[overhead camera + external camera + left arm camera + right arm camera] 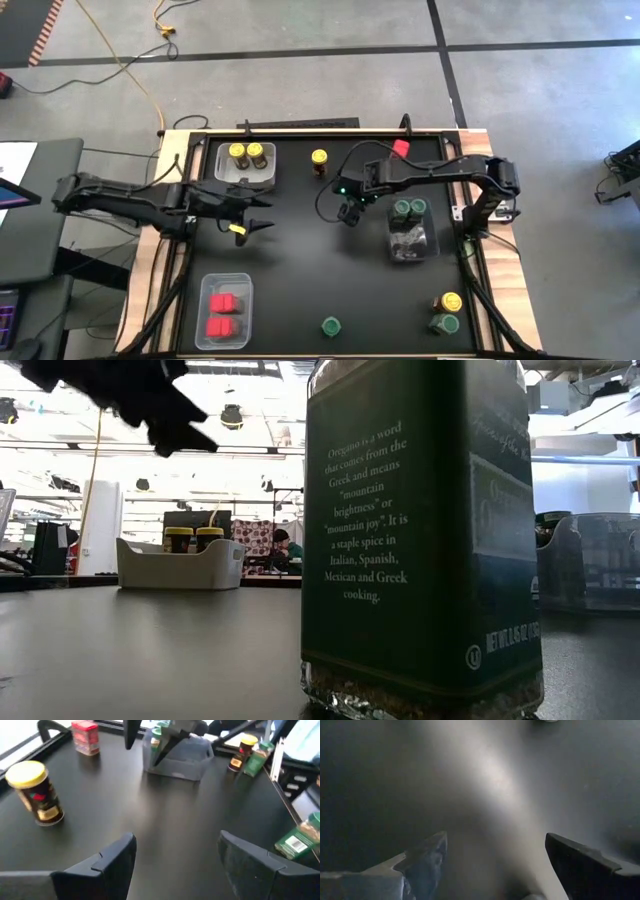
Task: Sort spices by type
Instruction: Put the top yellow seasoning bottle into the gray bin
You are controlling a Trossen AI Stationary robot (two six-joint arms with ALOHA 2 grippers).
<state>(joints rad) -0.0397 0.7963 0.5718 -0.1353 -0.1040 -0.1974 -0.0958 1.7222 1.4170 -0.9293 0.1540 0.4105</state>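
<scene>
High view: left gripper (262,226) at nine o'clock of the table (300,290), fingers spread and holding nothing, right gripper (349,215) near centre, fingers wide and empty — spices scattered, yellow-lidded jar (319,161) at twelve, red block (401,148) at one, green-lidded jar (331,326) at six.

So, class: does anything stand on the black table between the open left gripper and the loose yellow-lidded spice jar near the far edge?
Nothing visible does. The left gripper hangs open, and bare table lies between it and the yellow-lidded jar.
</scene>
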